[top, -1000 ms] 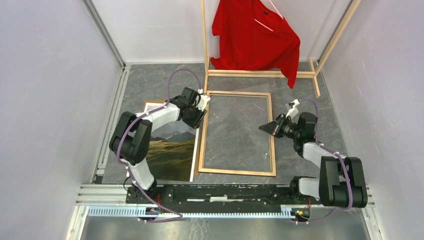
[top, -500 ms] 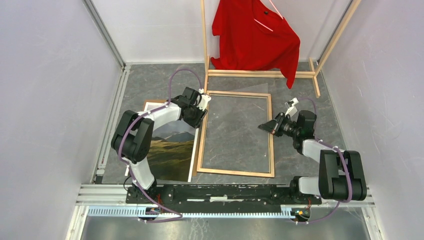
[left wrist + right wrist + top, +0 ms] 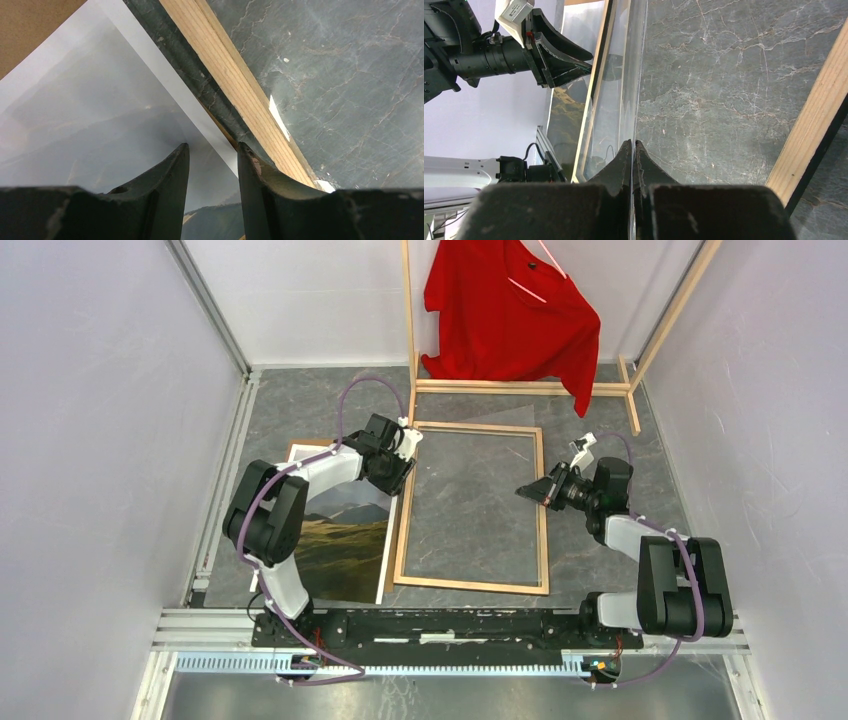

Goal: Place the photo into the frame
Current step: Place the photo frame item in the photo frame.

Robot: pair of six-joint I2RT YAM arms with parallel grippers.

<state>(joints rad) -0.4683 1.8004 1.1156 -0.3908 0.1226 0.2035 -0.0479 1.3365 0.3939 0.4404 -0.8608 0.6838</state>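
The frame point(image 3: 545, 530) lies in the middle of the table, light wood back up. The photo point(image 3: 340, 545) lies face up to its left, partly under my left arm. My left gripper point(image 3: 397, 468) is open and low over the photo's right white border point(image 3: 100, 115), right next to the frame's left rail point(image 3: 235, 85). My right gripper point(image 3: 530, 492) is shut on the edge of a clear pane point(image 3: 621, 90) inside the frame. The pane is seen edge-on between the fingertips, near the right rail point(image 3: 814, 125).
A brown backing board point(image 3: 30, 25) lies under the photo's top corner. A wooden clothes rack point(image 3: 520, 388) with a red shirt point(image 3: 510, 310) stands at the back. White walls close in on both sides. My left gripper shows in the right wrist view point(image 3: 569, 62).
My right gripper has shifted slightly left and back with the pane in it, and the frame's near edge nudged a little left. The left arm has barely moved.
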